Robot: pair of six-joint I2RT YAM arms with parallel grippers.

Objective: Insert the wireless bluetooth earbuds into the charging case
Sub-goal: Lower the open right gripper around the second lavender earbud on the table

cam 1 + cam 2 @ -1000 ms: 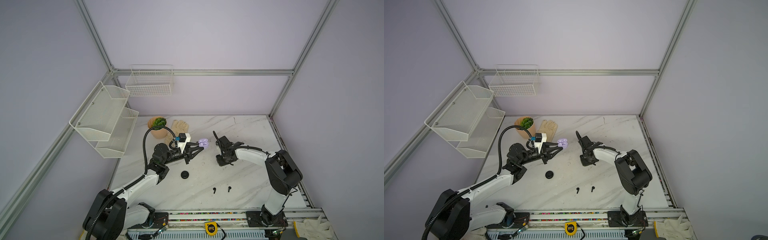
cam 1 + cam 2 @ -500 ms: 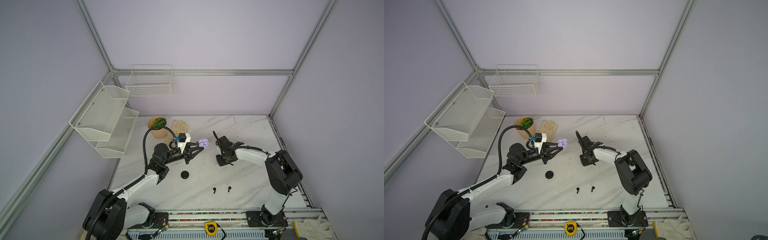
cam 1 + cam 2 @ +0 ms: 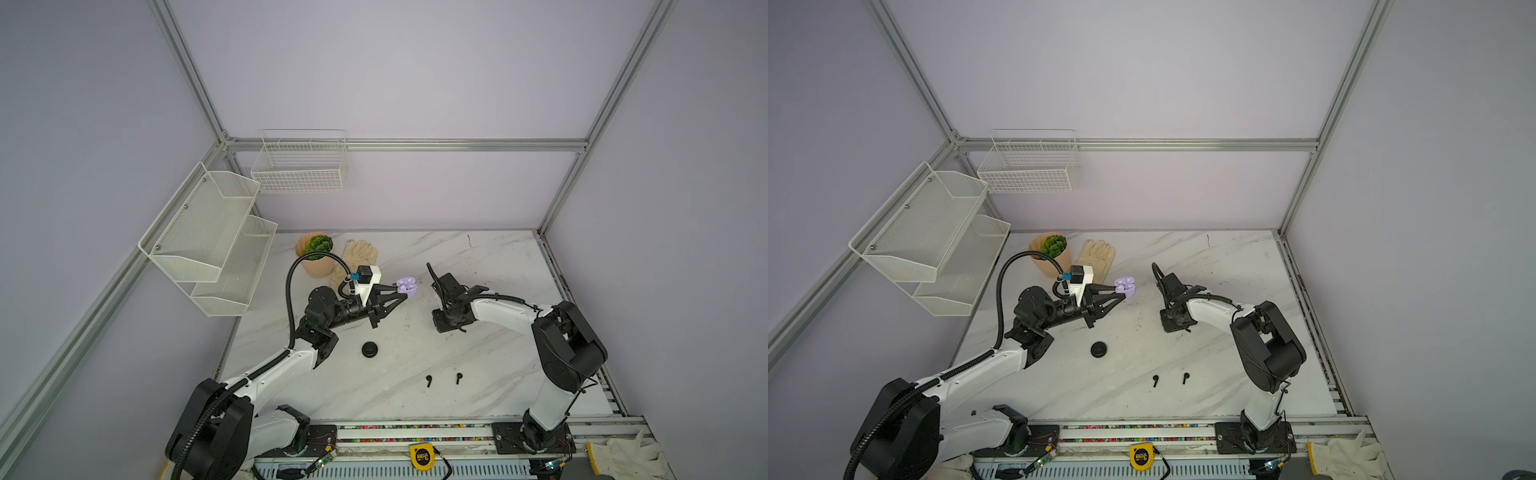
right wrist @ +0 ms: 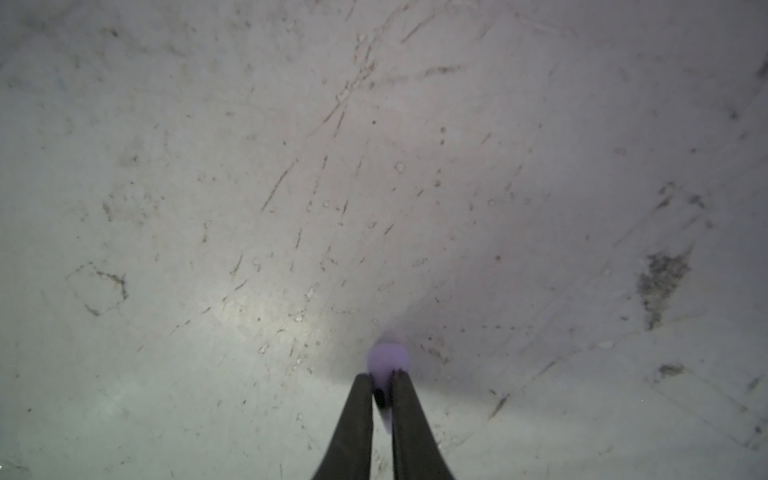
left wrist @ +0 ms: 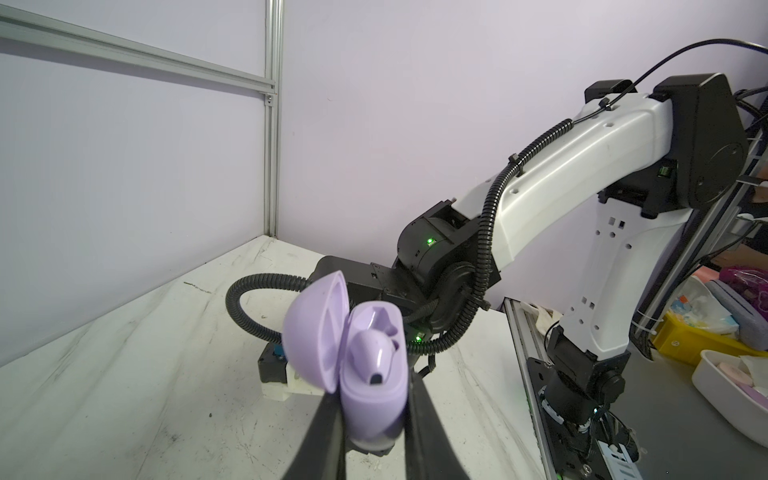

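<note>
With the left claw (image 3: 400, 292) clamps the lilac charging case (image 5: 372, 399) above the table (image 3: 478, 353), lid open, a lilac earbud (image 5: 374, 353) seated inside. With the right claw (image 4: 382, 386), further right and low over the marble, pinches a second lilac earbud (image 4: 387, 357). Nearer, lying loose: a round black case (image 3: 369, 349), a black earbud (image 3: 428, 380), a second black earbud (image 3: 459, 377).

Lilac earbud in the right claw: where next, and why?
Probably lift the right gripper and carry its lilac earbud to the open lilac case held in the left gripper: a seated earbud fills one socket, and the other socket looks empty.
</note>
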